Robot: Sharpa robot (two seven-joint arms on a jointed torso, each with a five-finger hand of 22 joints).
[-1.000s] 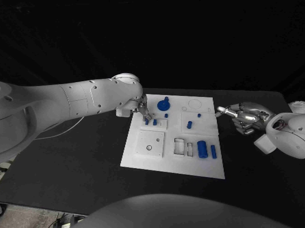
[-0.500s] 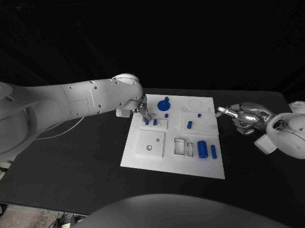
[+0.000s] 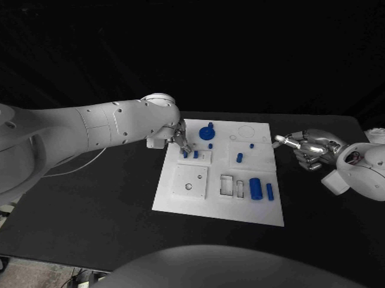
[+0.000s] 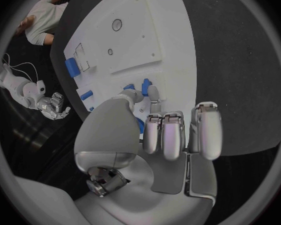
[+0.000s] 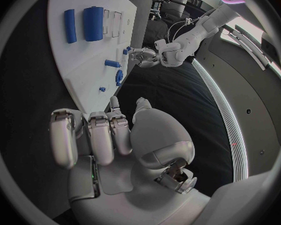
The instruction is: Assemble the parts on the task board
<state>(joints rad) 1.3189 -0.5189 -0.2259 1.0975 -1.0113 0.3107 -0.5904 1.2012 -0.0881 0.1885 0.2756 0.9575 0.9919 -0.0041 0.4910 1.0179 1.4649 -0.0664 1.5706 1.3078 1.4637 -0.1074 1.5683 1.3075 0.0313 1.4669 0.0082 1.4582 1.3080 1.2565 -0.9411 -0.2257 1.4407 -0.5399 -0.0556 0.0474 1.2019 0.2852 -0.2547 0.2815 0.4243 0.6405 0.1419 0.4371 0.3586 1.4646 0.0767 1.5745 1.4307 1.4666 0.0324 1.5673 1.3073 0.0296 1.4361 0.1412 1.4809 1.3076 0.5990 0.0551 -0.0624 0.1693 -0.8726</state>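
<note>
White flat task board (image 3: 192, 195), blue cylindrical parts (image 3: 255, 188), silver left hand (image 3: 182, 141) hovering over small blue peg (image 3: 186, 153), right hand (image 3: 309, 150) curled empty.

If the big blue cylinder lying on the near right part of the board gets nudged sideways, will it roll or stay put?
The big blue cylinder lies on its side on the flat white task board, so a sideways nudge would probably roll it. The slim blue bar beside it might stop it on that side. It looks like rigid smooth plastic, likely light and perhaps slippery.

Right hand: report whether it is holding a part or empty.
Empty. The right hand hovers off the task board edge over the black table; the right wrist view shows its fingers curled with nothing between them.
</note>
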